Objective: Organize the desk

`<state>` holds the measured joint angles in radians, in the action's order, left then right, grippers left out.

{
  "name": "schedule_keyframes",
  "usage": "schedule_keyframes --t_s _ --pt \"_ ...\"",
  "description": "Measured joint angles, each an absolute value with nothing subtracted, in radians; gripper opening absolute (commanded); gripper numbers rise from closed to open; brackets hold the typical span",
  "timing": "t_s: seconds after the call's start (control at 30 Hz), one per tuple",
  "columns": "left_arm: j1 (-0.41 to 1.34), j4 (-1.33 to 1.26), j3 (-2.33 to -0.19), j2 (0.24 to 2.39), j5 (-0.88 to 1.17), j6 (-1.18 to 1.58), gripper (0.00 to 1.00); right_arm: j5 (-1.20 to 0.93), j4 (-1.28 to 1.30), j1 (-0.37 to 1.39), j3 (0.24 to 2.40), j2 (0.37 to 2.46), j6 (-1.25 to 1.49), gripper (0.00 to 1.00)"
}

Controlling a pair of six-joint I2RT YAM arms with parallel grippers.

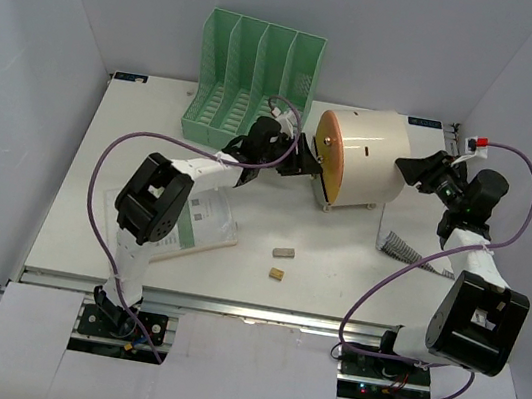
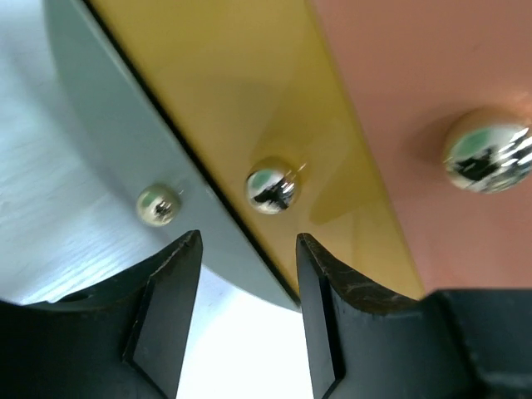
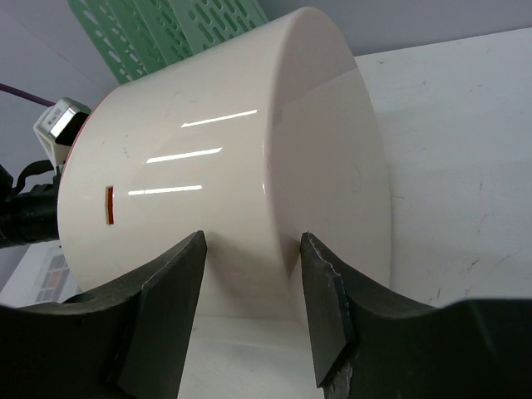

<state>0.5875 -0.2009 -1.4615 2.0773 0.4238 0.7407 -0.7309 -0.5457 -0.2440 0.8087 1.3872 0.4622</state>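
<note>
The white desk [image 1: 334,281] carries a cream cylindrical drawer box [image 1: 368,160] lying on its side, its round face turned left. My left gripper [image 1: 305,157] is open right at that face. In the left wrist view the open left gripper [image 2: 248,249] sits just below a shiny knob [image 2: 272,187] on a yellow drawer front, between a grey front and a pink one. My right gripper [image 1: 408,168] is open at the box's right end. In the right wrist view the open right gripper [image 3: 252,249] is close to the cream wall [image 3: 224,183] and holds nothing.
A green slotted file rack [image 1: 254,81] stands at the back, left of the box. A booklet [image 1: 204,222] lies under the left arm. Two small blocks [image 1: 284,253] [image 1: 276,274] lie near the front middle. A grey ridged piece [image 1: 400,246] lies near the right arm.
</note>
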Motion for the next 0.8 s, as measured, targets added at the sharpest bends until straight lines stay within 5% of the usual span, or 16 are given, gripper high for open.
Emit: schedule_keyframes --t_s 0.37,0.8 --pt "0.594 -0.222 -1.360 2.046 0.353 0.723 0.48 -0.753 -0.541 -0.246 0.803 1.387 0.460 0.56" --pt "0.576 -0.196 -1.478 2.161 0.363 0.722 0.55 -0.763 -0.540 -0.249 0.802 1.387 0.457 0.56"
